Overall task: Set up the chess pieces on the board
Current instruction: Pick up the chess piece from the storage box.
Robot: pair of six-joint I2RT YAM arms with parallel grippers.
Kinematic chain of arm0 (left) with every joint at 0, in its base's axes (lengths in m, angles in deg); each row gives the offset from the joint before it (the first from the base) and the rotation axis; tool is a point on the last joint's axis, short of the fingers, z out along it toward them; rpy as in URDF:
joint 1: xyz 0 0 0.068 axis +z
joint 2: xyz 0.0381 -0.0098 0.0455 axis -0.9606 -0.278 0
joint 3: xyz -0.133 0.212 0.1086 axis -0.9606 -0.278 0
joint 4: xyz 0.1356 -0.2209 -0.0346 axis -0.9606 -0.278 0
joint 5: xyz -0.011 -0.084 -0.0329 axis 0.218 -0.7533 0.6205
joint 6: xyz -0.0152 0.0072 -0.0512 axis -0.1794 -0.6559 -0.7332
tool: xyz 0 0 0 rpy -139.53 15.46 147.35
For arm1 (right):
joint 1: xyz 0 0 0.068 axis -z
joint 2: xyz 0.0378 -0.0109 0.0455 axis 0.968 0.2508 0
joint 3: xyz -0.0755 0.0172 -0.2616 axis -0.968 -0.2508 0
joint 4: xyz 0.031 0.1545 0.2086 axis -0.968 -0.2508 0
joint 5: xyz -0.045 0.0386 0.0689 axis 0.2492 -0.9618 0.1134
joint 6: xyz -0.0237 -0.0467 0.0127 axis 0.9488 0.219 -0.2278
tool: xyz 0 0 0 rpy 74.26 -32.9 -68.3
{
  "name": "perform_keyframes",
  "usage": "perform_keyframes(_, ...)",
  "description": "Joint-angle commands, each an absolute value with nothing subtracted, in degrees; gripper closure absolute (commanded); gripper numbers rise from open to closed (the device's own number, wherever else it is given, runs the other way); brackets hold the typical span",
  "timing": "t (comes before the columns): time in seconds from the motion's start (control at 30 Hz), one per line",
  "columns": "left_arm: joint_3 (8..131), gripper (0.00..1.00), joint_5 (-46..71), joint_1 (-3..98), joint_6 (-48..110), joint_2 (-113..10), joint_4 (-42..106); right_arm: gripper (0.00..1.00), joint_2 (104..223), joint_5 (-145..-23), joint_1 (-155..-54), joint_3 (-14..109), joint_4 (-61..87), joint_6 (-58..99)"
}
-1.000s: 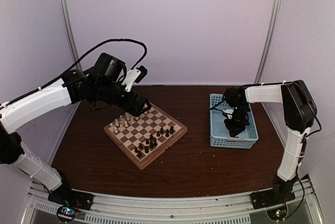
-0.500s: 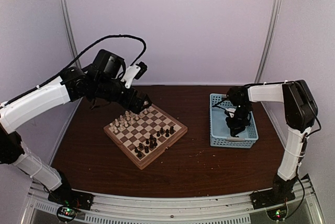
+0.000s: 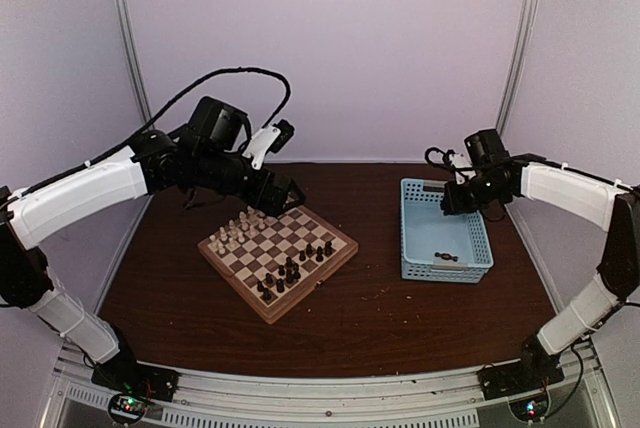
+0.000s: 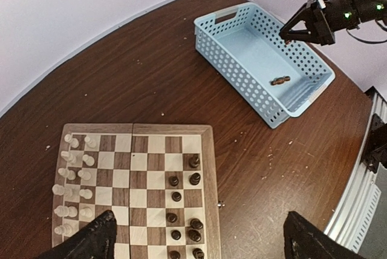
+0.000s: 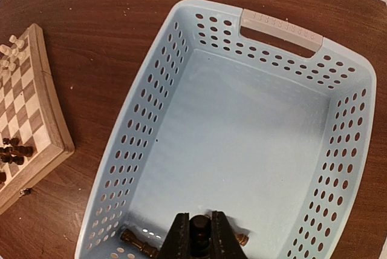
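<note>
Dark chess piece clamped in right pincer, arm stretched over basket.

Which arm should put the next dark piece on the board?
Right: the right fingers grip a dark piece above the basket; the left fingers hang open, empty, over the board.

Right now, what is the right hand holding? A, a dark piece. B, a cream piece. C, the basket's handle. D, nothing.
A: a dark piece sits pinched in the right hand, above the basket.
</note>
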State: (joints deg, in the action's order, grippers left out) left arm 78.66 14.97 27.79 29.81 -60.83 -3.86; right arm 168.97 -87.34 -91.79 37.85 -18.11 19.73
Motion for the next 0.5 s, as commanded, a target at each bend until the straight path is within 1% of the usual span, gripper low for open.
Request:
perform_keyframes(0.0,79.37,0.05,8.98,28.07,28.58,-62.13,3.73,0.93,163.91,-93.12,-91.51,33.58,-7.18,17.33)
perform_keyframes(0.13,79.58,0.06,7.66,28.07,28.12,-62.38,6.3,0.92,157.96,-104.81,-91.92,28.13,4.76,12.49)
perform_keyframes(0.2,78.87,0.08,5.83,28.07,27.47,-62.28,8.29,0.92,155.82,-107.4,-93.29,26.07,9.71,11.6)
perform_keyframes(0.3,77.12,0.12,2.26,28.07,25.71,-62.45,11.5,0.92,153.79,-106.95,-97.05,24.44,13.59,12.16)
perform_keyframes(0.47,74.61,0.12,3.14,28.45,22.05,-61.41,12.9,0.92,154.3,-104.55,-103.82,23.38,19.94,14.12)
